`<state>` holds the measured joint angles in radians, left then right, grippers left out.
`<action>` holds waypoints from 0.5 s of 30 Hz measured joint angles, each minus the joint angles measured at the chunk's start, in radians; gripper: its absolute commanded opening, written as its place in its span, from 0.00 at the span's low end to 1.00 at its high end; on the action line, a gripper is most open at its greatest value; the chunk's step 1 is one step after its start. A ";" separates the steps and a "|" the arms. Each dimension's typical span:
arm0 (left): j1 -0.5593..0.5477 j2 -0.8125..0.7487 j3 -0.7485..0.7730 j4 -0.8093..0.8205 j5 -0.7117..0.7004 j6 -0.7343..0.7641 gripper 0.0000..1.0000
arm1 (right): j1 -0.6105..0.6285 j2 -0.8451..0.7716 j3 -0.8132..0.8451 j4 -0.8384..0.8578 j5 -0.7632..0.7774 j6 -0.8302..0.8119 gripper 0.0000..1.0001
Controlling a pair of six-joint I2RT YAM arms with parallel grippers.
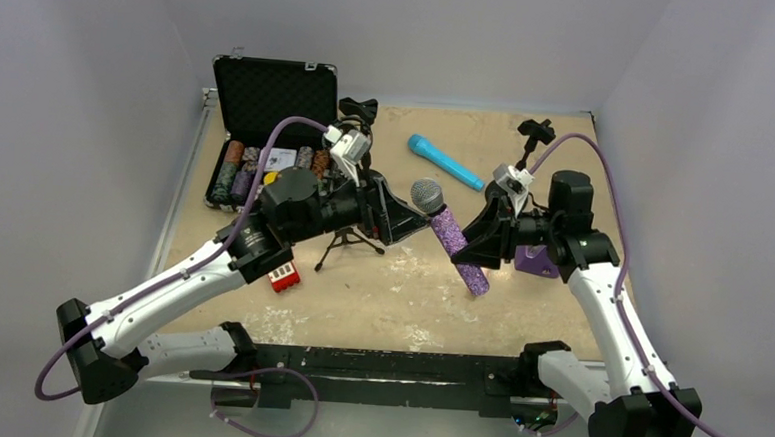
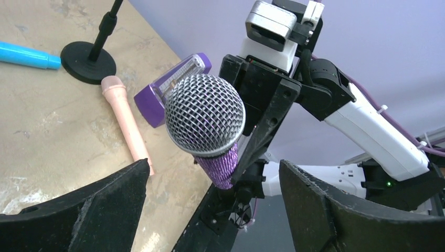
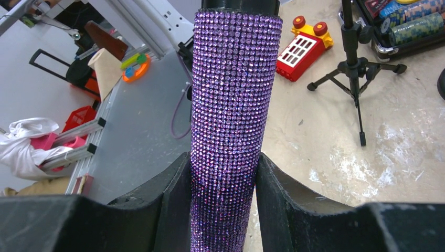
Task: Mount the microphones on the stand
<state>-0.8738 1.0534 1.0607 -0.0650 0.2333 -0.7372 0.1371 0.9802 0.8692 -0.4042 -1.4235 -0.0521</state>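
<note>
Purple microphone (image 1: 450,234) is held tilted above the table (image 1: 399,299), pinched at its body by the right gripper (image 1: 480,241), mesh head offered toward the wide-spread left gripper (image 1: 404,217); a handover seems in hand, closing on it needed next

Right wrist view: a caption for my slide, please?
Right gripper clamps the glittery purple microphone, tripod stand behind.
</note>
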 measured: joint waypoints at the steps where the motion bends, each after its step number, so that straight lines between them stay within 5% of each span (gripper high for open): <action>1: -0.003 0.013 0.002 0.013 -0.006 0.000 0.96 | 0.000 0.002 0.005 0.000 -0.008 0.002 0.00; 9: -0.064 0.106 0.036 0.101 -0.059 0.002 0.92 | 0.000 0.022 0.031 0.002 -0.040 0.027 0.00; 15: -0.130 0.163 0.044 0.164 -0.119 0.005 0.72 | 0.000 0.085 0.090 0.001 -0.079 0.057 0.00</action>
<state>-1.0039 1.2160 1.1046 0.0990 0.1143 -0.7326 0.1371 1.0657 0.9596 -0.4034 -1.5024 0.0051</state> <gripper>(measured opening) 0.833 0.444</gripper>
